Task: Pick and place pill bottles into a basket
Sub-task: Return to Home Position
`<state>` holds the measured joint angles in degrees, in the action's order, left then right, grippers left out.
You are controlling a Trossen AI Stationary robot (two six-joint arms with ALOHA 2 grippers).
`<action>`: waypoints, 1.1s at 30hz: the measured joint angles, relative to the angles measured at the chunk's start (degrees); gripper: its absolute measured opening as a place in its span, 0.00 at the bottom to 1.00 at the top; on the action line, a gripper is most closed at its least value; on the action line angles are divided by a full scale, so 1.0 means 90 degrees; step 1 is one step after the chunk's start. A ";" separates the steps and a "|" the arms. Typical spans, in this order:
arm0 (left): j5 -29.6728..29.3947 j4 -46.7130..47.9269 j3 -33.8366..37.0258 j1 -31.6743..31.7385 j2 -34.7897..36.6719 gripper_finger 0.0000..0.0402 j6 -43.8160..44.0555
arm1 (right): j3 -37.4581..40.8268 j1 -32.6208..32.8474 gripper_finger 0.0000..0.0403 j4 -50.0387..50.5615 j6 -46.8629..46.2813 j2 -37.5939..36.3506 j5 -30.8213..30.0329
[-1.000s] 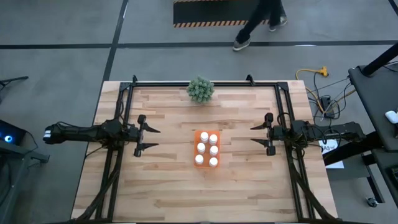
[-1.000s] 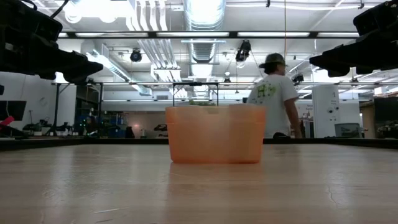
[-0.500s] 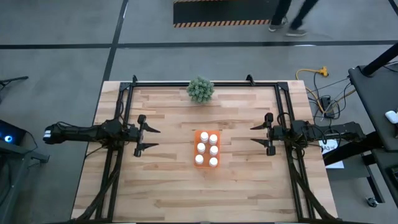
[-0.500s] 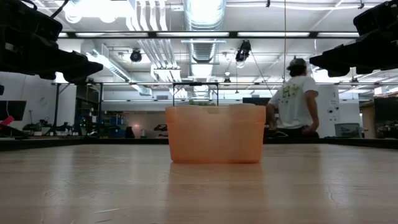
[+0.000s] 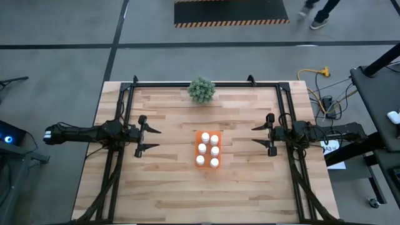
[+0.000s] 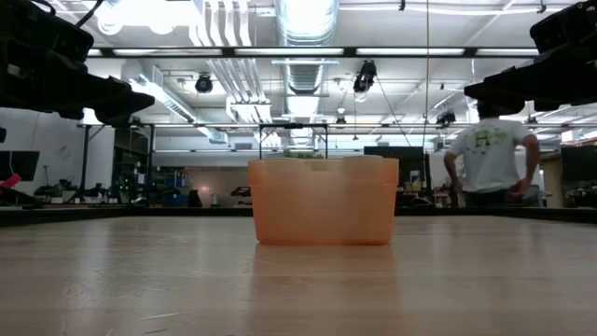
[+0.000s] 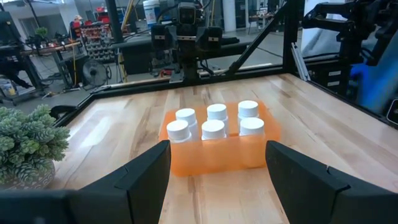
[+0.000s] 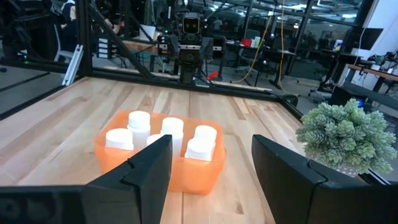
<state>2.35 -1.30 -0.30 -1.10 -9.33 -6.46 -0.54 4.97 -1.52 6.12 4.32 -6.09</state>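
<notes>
High view: you have six pill bottles (image 5: 214,150) in basket (image 5: 196,140); left claw (image 5: 157,139), right claw (image 5: 254,135) released, empty; nothing left to do.

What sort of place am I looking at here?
Likely a robotics lab or workshop: bare ceiling ducts, a concrete floor with a striped hazard mat, and loose cables beside the wooden table.

Only the person in the white printed T-shirt (image 6: 489,154) has moved: in the low view they have gone further right, now well clear of the translucent orange plastic bin (image 6: 323,201) — from above, their dark-trousered legs (image 5: 320,14) have reached the top right corner.
</notes>
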 joint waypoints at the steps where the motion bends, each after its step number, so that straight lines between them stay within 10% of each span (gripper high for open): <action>1: 0.0000 0.0000 0.0000 0.0000 0.0001 0.61 0.0000 | 0.0000 0.0000 0.52 0.0002 -0.0003 0.0002 0.0002; 33: 0.0000 -0.0124 0.0000 0.0002 -0.0001 0.61 0.0000 | 0.0000 0.0000 0.52 0.0002 -0.0005 0.0002 0.0000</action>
<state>2.35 -2.42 -0.30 -1.08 -9.34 -6.46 -0.54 4.97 -1.50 6.07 4.34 -6.09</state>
